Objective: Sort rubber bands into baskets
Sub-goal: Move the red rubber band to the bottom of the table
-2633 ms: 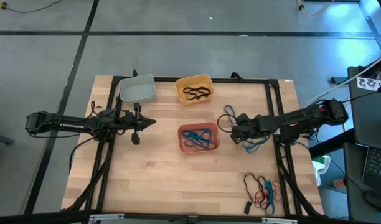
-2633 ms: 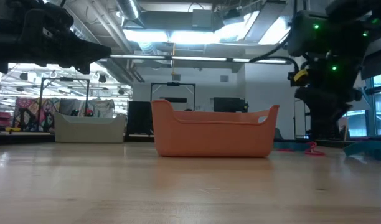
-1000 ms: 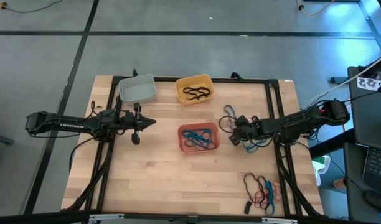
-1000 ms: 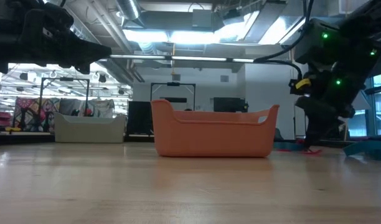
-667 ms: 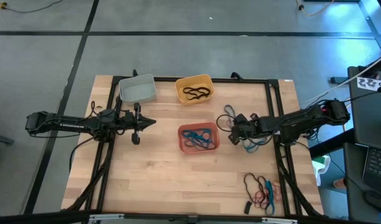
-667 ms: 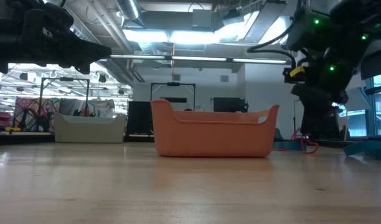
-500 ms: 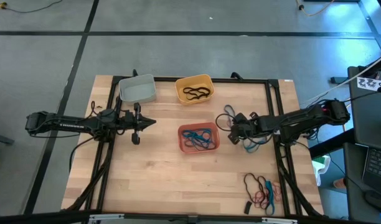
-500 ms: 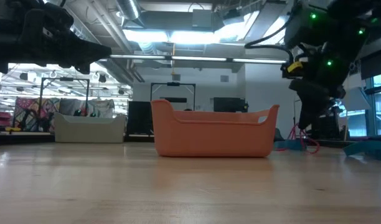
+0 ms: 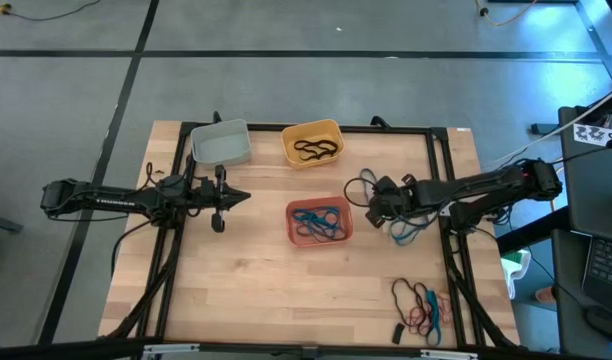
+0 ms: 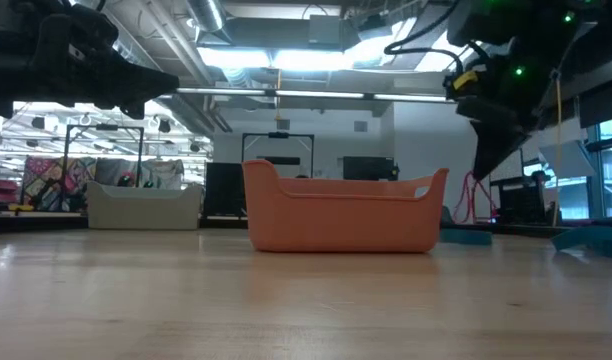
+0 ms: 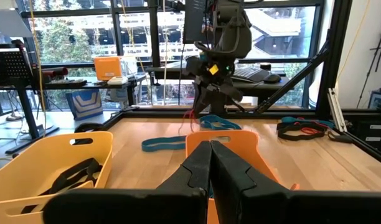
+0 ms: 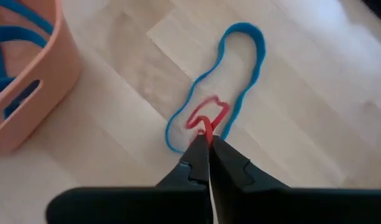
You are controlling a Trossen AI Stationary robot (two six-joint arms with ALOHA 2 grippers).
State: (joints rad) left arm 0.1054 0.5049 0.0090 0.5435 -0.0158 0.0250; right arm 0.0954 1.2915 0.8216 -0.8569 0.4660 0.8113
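Observation:
Three baskets stand on the table: grey-white [image 9: 222,144], yellow [image 9: 312,142] with black rubber bands, and salmon [image 9: 319,222] with blue ones. My right gripper [image 9: 372,208] hangs right of the salmon basket, slanting down, shut on a red rubber band [image 12: 206,116]. Below it a blue band [image 12: 231,81] lies flat on the wood. My left gripper [image 9: 242,197] stays shut and level at the table's left, holding nothing. A heap of red, blue and black bands [image 9: 422,306] lies near the front right. My right gripper pinches the red band's upper end [image 12: 206,128] between its two fingertips, coming from above at a slant. The thin loop hangs slack below the fingers [image 10: 473,200], above the blue band on the table.
Blue bands [image 9: 406,232] lie beside my right gripper. Black frame rails [image 9: 448,180] run along the table's sides. Bare wood spreads in front of the salmon basket [image 10: 341,215].
My right gripper has risen from the table and drifted a little toward the salmon basket. The red band, which lay on the wood, has come up with it and now hangs from the fingertips.

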